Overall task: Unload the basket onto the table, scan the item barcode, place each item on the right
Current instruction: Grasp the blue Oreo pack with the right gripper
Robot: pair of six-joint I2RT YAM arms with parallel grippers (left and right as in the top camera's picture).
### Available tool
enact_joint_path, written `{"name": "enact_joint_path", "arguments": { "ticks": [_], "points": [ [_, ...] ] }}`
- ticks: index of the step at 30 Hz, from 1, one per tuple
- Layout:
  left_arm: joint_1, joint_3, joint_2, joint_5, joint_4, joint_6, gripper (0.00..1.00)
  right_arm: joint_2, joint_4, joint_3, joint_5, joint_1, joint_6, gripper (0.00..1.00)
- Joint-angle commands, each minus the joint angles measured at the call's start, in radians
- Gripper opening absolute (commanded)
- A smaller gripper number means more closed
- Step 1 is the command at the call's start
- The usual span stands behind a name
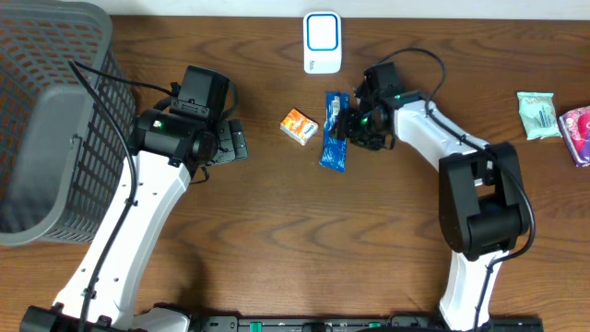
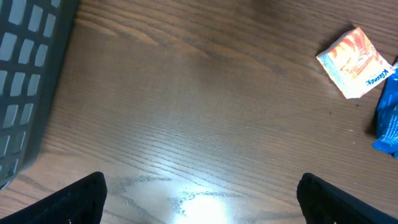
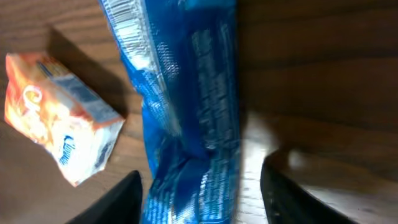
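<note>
The right wrist view is blurred, and the print on the blue packet (image 3: 186, 106) cannot be read. Both packet ends are cut off by the frame there, with pale barcode-like stripes just showing at its top edge. From overhead, the right gripper (image 1: 344, 125) hides part of the packet's right side.

The blue packet (image 1: 334, 131) lies flat on the wooden table (image 1: 304, 240), mid-table. Its long axis runs near to far, tilted slightly, and its far end points toward the scanner (image 1: 322, 41). An orange tissue pack (image 1: 299, 126) sits just left of it, apart.

The right gripper (image 3: 199, 196) straddles the packet with jaws partly apart, and bare table shows beside one finger. The left gripper (image 2: 199, 193) stands wide over bare wood, holding nothing, near the grey basket (image 1: 46, 111).
</note>
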Motion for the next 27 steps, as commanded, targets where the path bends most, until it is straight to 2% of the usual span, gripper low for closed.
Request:
{"name": "enact_joint_path", "arguments": {
  "ticks": [1, 4, 6, 8, 11, 14, 18, 21, 23, 27],
  "points": [
    [0.003, 0.005, -0.001, -0.009, -0.004, -0.005, 0.98, 0.021, 0.016, -0.068, 0.051, 0.02, 0.055, 0.43],
    [0.003, 0.005, -0.001, -0.009, -0.003, -0.005, 0.98, 0.021, 0.018, -0.08, 0.063, 0.026, 0.006, 0.1],
    [0.003, 0.005, -0.001, -0.009, -0.003, -0.005, 0.98, 0.019, 0.015, -0.077, 0.068, 0.025, -0.032, 0.01],
    [0.003, 0.005, -0.001, -0.009, -0.004, -0.005, 0.98, 0.014, -0.005, -0.067, 0.102, 0.025, -0.054, 0.01],
    [0.003, 0.005, -0.001, -0.009, -0.004, -0.005, 0.98, -0.01, -0.114, -0.008, 0.282, 0.025, -0.068, 0.01],
    [0.003, 0.005, -0.001, -0.009, -0.003, -0.005, 0.98, -0.038, -0.241, 0.077, 0.483, 0.036, -0.081, 0.01],
    [0.003, 0.005, -0.001, -0.009, -0.003, -0.005, 0.98, -0.048, -0.399, 0.185, 0.858, 0.089, -0.081, 0.01],
    [0.003, 0.005, -0.001, -0.009, -0.004, -0.005, 0.98, -0.045, -0.413, 0.174, 1.064, 0.135, -0.08, 0.01],
    [0.003, 0.005, -0.001, -0.009, -0.003, -0.005, 0.98, -0.044, -0.392, 0.146, 1.133, 0.161, -0.08, 0.01],
    [0.003, 0.005, -0.001, -0.009, -0.004, -0.005, 0.98, -0.043, -0.332, 0.095, 1.143, 0.189, -0.08, 0.01]
  ]
}}
